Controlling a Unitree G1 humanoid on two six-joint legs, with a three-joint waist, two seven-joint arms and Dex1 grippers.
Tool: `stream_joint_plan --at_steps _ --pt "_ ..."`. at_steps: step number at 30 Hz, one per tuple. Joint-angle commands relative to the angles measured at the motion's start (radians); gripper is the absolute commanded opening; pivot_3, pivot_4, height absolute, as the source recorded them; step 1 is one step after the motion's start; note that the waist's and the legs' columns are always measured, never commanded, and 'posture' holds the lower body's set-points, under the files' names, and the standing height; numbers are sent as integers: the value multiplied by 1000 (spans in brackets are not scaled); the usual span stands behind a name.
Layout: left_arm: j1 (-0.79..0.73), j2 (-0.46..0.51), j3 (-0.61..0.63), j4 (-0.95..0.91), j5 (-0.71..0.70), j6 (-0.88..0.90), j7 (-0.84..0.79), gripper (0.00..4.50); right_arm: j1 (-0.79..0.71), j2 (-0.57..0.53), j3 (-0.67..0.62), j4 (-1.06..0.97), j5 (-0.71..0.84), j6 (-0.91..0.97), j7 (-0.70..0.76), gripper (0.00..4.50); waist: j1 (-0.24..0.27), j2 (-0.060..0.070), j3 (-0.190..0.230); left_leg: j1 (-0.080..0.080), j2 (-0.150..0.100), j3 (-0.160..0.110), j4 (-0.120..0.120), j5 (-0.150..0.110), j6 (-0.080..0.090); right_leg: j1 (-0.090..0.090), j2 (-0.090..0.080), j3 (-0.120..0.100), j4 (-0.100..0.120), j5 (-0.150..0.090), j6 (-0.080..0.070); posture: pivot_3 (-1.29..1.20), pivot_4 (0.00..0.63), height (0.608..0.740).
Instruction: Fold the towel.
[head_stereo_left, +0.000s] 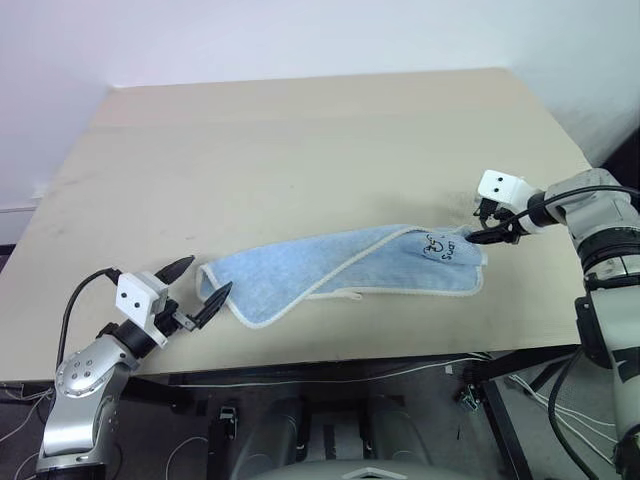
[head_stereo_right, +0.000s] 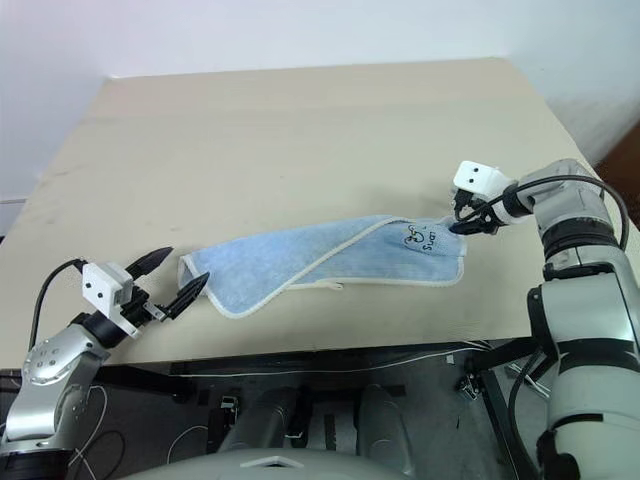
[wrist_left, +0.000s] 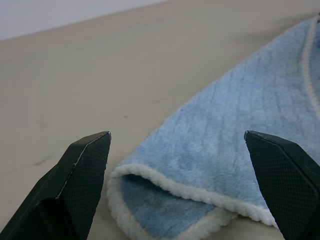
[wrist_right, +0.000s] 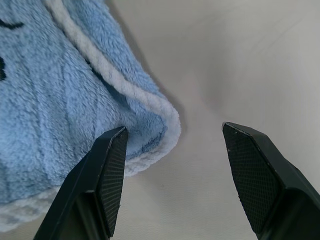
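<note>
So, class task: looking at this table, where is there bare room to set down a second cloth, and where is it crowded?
Free: the whole far half of the table, from the towel back to the wall. Also a smaller bare patch at the table's left edge, beyond the left hand. Crowded: the near strip, where the towel stretches between the open left hand and the partly open right hand.

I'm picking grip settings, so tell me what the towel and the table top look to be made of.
Towel: soft terry or fleece-like cloth, light blue; the fuzzy ribbed pile and woolly white edging suggest it, though the fibre can't be told.
Table top: smooth matte beige board, probably laminate or painted wood; flat, no visible grain, faint scuffs.
</note>
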Motion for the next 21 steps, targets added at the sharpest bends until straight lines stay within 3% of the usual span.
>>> stream_joint_plan --at_steps 1,6,13,16,21 --pt "-2 27 29 -84 -120 45 -68 4500 -13 21 -1 -2 -2 -15 -7 3177 -2 0 0 0 0 0 0 0 0 0 0 0 0 0 0 0 150 740" --pt "-26 131 44 -144 -244 164 -178 4500 -26 30 -6 7 3 -19 6 3177 -2 0 0 1 0 0 0 0 0 0 0 0 0 0 -1 0 150 740" --pt "-115 237 -18 -203 -312 312 -271 4500 -36 53 3 36 -5 -6 22 3177 -4 0 0 3 0 0 0 0 0 0 1 0 0 -1 -2 0 150 740" --pt "-175 248 -44 -222 -340 372 -283 4500 -44 72 4 49 -6 23 28 2595 -6 0 0 5 0 0 0 0 0 5 1 0 0 -1 -1 0 150 740" --pt "-272 250 -85 -239 -364 454 -279 4500 -65 106 12 82 -23 111 4 1066 -21 0 0 14 0 0 0 0 0 13 1 0 0 -2 -3 0 150 740"
